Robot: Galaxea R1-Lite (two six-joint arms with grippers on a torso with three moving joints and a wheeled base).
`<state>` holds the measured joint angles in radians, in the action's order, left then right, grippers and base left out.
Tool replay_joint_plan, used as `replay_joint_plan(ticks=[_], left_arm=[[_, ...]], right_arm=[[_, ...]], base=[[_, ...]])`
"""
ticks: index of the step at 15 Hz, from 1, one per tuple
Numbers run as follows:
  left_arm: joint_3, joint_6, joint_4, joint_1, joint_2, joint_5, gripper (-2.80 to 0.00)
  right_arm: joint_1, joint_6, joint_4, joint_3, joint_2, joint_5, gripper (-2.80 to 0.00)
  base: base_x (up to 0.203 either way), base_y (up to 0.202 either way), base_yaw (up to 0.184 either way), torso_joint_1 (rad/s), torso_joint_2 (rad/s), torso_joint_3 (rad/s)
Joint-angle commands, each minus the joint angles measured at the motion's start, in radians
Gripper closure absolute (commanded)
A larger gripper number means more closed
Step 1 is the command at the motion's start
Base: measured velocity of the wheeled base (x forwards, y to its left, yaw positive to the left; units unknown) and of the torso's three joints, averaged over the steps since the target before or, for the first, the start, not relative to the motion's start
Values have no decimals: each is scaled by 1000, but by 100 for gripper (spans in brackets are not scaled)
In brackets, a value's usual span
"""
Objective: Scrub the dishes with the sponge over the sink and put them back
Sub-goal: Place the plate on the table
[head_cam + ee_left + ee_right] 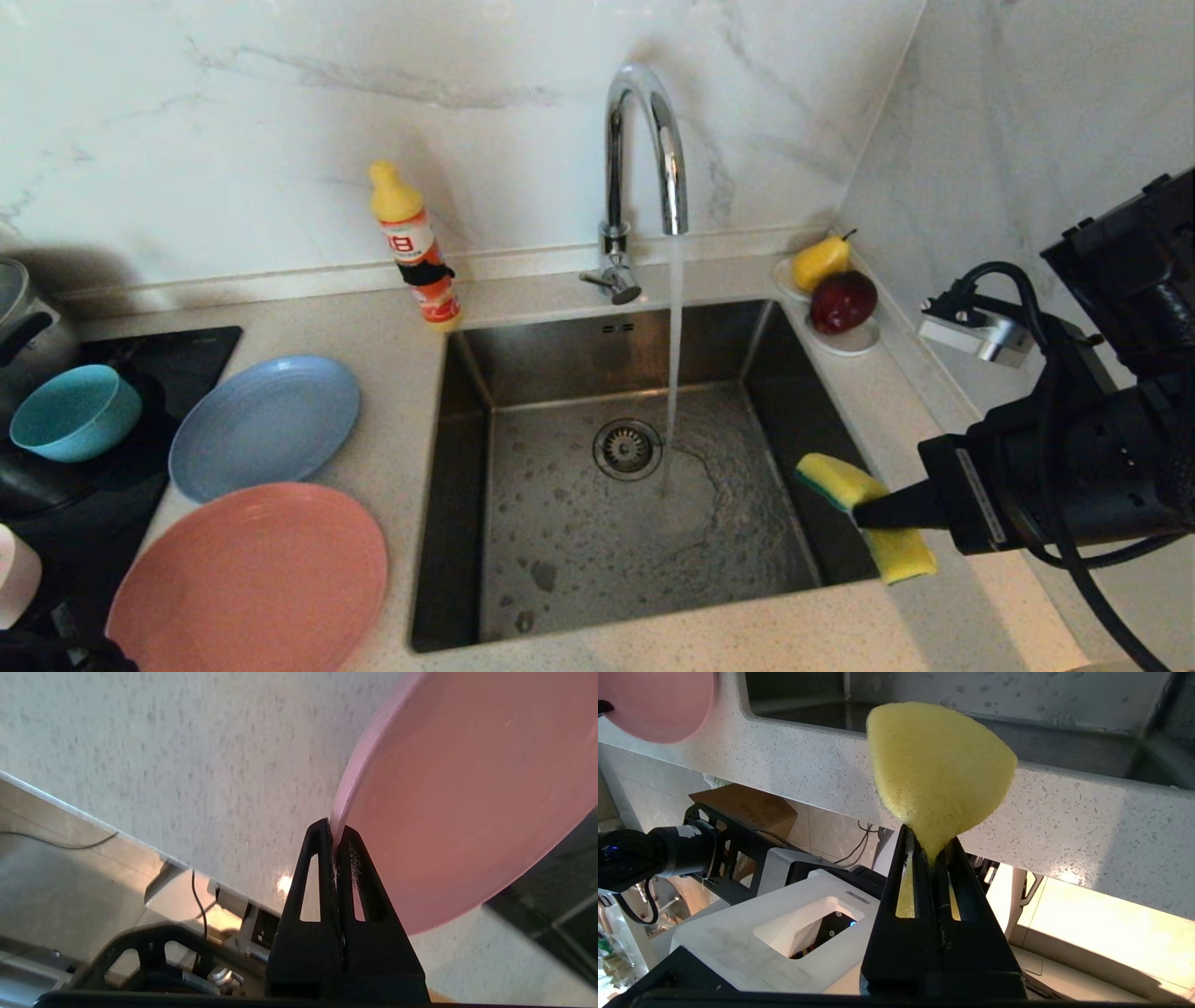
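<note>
The right gripper [864, 511] sits nearest, its two black fingers pinched tight on one sponge [864, 513], soft yellow foam bent double with a thin green scouring face, held above the right rim of the sink [467, 523]. That single basin is square brushed steel with one round drain strainer [627, 449]; one chrome gooseneck tap [642, 159] pours a thin stream into it. The left gripper [335, 844] is clamped on the rim of the one large salmon-pink plate [250, 577], matte and round, at the counter's near left. Behind it lies one grey-blue plate [265, 425], flat on the speckled counter [392, 392]. One teal bowl [75, 412] sits further left. One yellow-capped bottle [416, 248] stands by the wall; one white dish [845, 338] holds two fruits
</note>
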<state>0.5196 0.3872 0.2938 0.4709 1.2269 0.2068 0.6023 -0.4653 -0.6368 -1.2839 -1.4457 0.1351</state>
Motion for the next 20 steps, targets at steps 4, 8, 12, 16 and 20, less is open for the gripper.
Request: replay_joint_plan(ticks=[4,8,12,16,20], left_arm=[[-91,2,-2,1,-35,-4,0],[-139,-2,-5,2,2,-10,0],[-124,12,-99,8,67,-68,0],[-78,7,-142,44,168,-71,0],[-46,-1,-187,71,252,-87,0]], right_arm=[[1,-3,11,12,10,9,0],[-7,-3,11,18,14,14,0],[-7,-1,11,18,12,23,0],[-6,-1,11,12,5,23,0],[-7,-1,12,13,-4,22,0]], base=[[0,0,0,0,0,0],[0,0,0,0,0,0],[0,0,0,0,0,0],[0,0,0,0,0,0],[0,0,0,0,0,0]])
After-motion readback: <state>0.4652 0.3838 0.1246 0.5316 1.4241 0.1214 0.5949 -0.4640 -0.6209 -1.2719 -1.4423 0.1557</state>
